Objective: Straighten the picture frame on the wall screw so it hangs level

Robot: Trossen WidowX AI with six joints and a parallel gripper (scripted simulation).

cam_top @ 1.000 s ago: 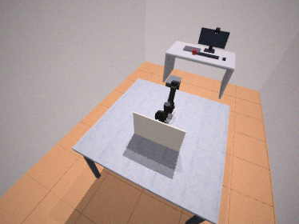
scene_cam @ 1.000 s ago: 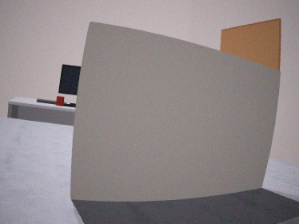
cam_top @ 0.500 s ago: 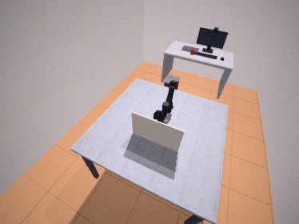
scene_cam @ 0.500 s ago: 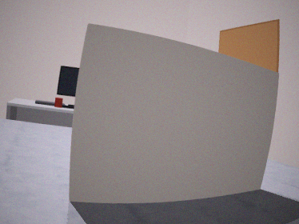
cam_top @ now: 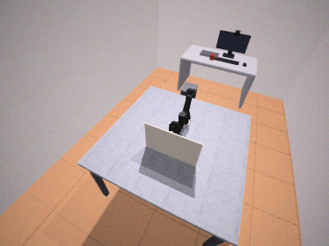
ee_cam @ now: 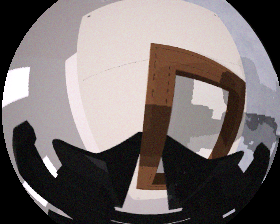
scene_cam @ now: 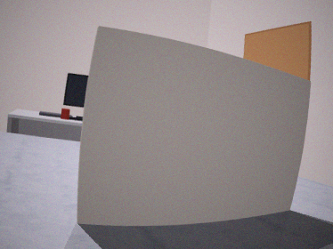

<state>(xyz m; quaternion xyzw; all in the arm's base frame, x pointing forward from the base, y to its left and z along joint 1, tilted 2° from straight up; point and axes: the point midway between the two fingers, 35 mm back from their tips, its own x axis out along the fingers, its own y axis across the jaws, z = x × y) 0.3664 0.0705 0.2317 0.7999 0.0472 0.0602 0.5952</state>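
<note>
The brown wooden picture frame [ee_cam: 162,75] is in front of the pale wall panel [ee_cam: 115,50] in the wrist view. Its left bar runs down between the black fingers, and its top bar slopes down to the right in this strongly curved view, so its true tilt cannot be told. My gripper [ee_cam: 151,136] is shut on the lower part of that left bar. The screw and the notched strip are not visible. The panel [cam_top: 173,145] [scene_cam: 191,129] hides the frame and the fingers in the top and exterior views.
The panel stands upright on the pale table [cam_top: 119,136], with the black arm [cam_top: 187,105] behind it. A white desk [cam_top: 193,61] with a monitor [cam_top: 233,41] and a red cup [cam_top: 212,57] [scene_cam: 65,114] stands beyond the table. An orange board [scene_cam: 280,49] shows behind the panel.
</note>
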